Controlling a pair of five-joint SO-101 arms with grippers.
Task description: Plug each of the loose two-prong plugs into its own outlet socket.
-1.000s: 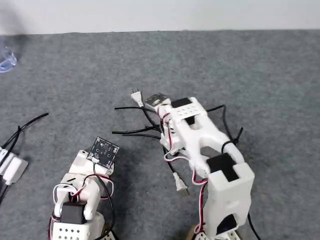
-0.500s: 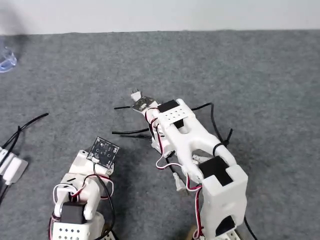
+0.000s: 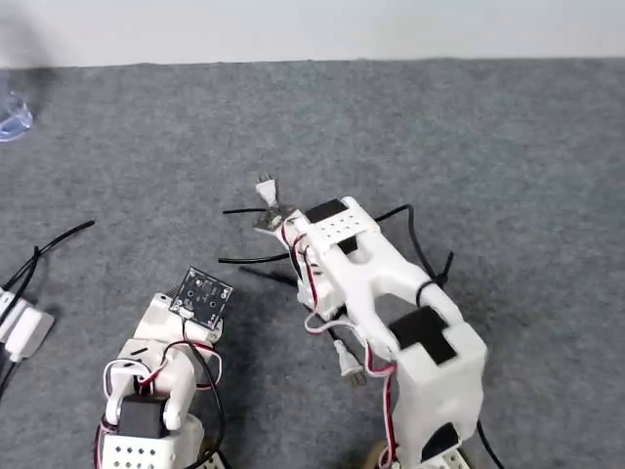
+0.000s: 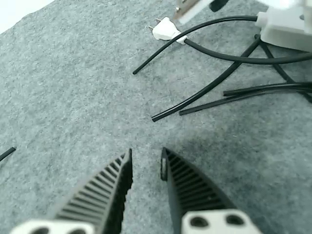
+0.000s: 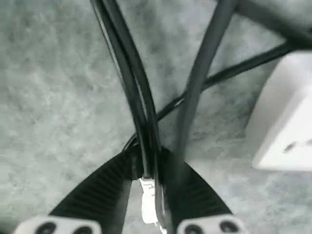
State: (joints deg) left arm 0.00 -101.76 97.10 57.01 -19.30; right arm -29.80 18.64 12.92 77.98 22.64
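Right tool (image 5: 147, 165) clamped on black cords (image 5: 127, 73) and white plug (image 5: 147, 202), white outlet socket (image 5: 285, 129) just beside

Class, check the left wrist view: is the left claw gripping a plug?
No: the left claw is empty, with the white plug well away from it.

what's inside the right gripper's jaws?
The right gripper is shut on a black cable. A white piece sits deeper between the jaws; the fingers hide what it is.

Right arm: swung leftward over the bench (image 3: 508, 147) | right gripper (image 3: 274, 217): moved from right of the white two-prong plug (image 3: 265, 186) to just below it, onto the black cords (image 3: 252, 258) | cord loop (image 3: 415, 239) beside arm: drawn leftward.
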